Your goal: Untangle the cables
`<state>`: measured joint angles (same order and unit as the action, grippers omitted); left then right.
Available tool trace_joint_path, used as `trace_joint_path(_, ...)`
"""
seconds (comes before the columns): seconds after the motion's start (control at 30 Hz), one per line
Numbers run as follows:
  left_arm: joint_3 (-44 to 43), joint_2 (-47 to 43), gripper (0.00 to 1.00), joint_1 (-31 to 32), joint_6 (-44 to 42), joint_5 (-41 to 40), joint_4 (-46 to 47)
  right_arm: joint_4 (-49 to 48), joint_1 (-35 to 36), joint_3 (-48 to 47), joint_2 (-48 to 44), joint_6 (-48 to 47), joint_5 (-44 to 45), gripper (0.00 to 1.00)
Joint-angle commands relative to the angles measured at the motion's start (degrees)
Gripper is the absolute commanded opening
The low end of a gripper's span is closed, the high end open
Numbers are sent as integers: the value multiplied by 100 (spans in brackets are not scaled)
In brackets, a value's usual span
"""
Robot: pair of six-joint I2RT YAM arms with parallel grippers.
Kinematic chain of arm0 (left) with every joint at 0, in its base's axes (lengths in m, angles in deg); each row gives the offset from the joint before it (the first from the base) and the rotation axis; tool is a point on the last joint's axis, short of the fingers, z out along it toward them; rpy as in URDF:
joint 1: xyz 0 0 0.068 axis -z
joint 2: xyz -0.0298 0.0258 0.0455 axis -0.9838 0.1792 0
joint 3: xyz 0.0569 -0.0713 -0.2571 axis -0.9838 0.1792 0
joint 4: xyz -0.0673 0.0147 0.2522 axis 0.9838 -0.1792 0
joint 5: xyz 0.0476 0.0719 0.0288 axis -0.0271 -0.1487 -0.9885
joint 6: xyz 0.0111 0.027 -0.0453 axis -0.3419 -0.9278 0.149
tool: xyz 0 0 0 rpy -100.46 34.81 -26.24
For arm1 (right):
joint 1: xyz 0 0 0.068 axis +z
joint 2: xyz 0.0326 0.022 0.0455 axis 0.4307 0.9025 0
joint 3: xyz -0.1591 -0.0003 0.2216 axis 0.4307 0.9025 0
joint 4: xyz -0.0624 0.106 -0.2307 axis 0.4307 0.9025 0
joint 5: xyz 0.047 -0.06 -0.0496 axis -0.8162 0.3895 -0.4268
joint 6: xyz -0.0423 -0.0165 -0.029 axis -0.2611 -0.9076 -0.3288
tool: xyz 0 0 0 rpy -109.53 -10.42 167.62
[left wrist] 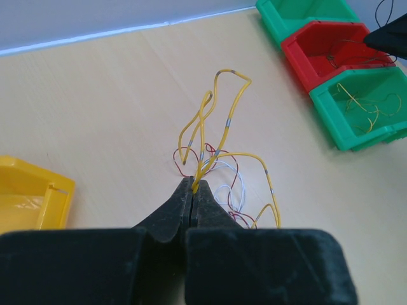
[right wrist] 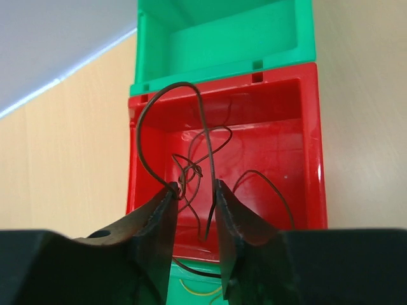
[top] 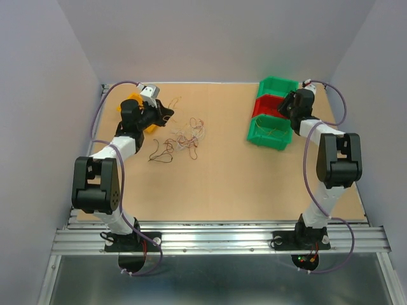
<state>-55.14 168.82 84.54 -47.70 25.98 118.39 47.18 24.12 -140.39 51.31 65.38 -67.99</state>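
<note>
A tangle of red, white and dark cables (top: 180,141) lies on the table left of centre. My left gripper (left wrist: 193,185) is shut on a yellow cable (left wrist: 224,114) that loops up from red and white cables (left wrist: 226,181); in the top view this gripper (top: 166,114) is near the yellow bin. My right gripper (right wrist: 194,189) is open above the red bin (right wrist: 305,146). A dark cable (right wrist: 166,114) loops between its fingers and hangs against the left fingertip (right wrist: 166,194). In the top view the right gripper (top: 287,105) is over the bins.
A row of bins stands at the back right: green (top: 278,86), red (top: 262,107), green (top: 266,135) with yellow cables inside (left wrist: 365,105). A yellow bin (left wrist: 32,190) sits at the back left by the left gripper.
</note>
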Motion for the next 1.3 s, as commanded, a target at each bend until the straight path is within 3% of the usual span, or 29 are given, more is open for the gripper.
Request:
trace_joint_path(0.0, 60, -343, 0, 59, -158, -52, 177, 463, 130, -440, -178, -312, 765, 36)
trace_joint_path(0.1, 87, -387, 0, 94, -202, -87, 177, 551, 332, -467, -336, -399, 1073, 40)
trace_joint_path(0.47, 227, -660, 0, 269, -396, -255, 169, 621, 455, -27, -1057, -505, 1706, 77)
trace_joint_path(0.6, 262, -730, 0, 331, -457, -298, 160, 630, 464, 87, -1181, -514, 1908, 78)
trace_joint_path(0.8, 306, -818, 0, 419, -528, -360, 168, 639, 464, 87, -1154, -488, 1804, 60)
trace_joint_path(0.83, 324, -836, 0, 436, -528, -377, 160, 639, 464, 96, -1198, -548, 1507, 50)
trace_joint_path(0.93, 350, -897, 0, 524, -686, -334, 160, 613, 525, 79, -1295, -821, 331, 52)
trace_joint_path(0.97, 342, -897, 0, 568, -712, -299, 142, 534, 595, 78, -1339, -1100, -726, 60)
trace_joint_path(1.1, 272, -853, 0, 691, -835, -44, 19, -281, 1559, 236, -1418, -1857, -2325, 81)
trace_joint_path(1.13, 245, -853, 0, 744, -888, 26, -51, -388, 1711, 306, -1427, -2111, -2884, 100)
trace_joint_path(1.27, 227, -862, 0, 867, -1011, 79, -148, -1274, 2125, 588, -1532, -2062, -3715, 100)
